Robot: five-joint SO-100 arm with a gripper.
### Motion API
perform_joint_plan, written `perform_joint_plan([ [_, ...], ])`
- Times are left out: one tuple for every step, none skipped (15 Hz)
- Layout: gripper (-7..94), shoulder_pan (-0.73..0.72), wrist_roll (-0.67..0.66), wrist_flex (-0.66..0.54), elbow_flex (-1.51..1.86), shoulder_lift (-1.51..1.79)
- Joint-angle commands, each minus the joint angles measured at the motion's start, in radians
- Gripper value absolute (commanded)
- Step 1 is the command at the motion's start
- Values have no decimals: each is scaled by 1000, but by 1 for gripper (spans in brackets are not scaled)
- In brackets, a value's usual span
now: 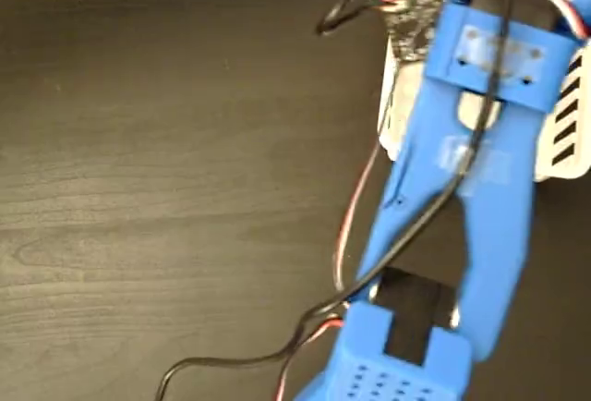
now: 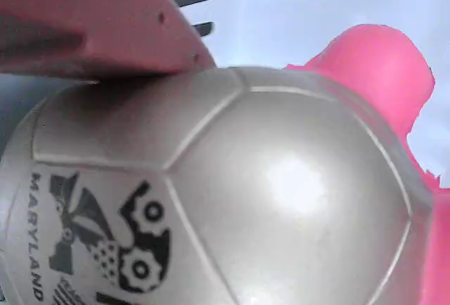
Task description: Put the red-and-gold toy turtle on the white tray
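Filling most of the wrist view is the turtle (image 2: 281, 192), so close that you mostly just get its domed shell, which looks silvery here, with panel seams running across it and a bright glare spot. On the lower left of the shell is a black emblem with gear-like circles and the word MARYLAND printed along its edge. Pink-red body parts stick out at the upper right and down the right edge.

Going big to small in the fixed view: the dark wood-grain counter (image 1: 166, 188) takes up the whole left side. Next is the blue arm (image 1: 471, 188), slanting from the bottom middle up to the top right, with black and red wires looping off it across the counter. Behind the arm is the tray (image 1: 568, 142), mostly hidden, only a white wall with black slits showing at the right edge plus a sliver left of the arm.

Right at the top of the fixed view a red bit of the turtle peeks out beside the arm, above the tray end. Back in the wrist view, pale tray floor and three black slits sit behind the turtle.

One reddish finger (image 2: 105, 20) of the hand lies across the top left, pressed against the shell. Can't see the other finger, so can't tell if the hand is clamped or not.
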Motion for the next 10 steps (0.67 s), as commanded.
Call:
perform_joint_plan([
  [0, 23, -35, -5, -58, 25],
  [0, 26, -57, -8, -52, 17],
  [0, 32, -75, -32, -37, 12],
  [0, 38, -91, -51, -25, 6],
  [0, 44, -103, -66, -15, 5],
  [1, 48, -117, -71, -9, 3],
  [5, 51, -126, -71, -8, 3],
  [11, 52, -129, -71, -8, 3],
  [24, 55, -138, -69, -6, 3],
  [40, 60, -146, -61, -5, 3],
])
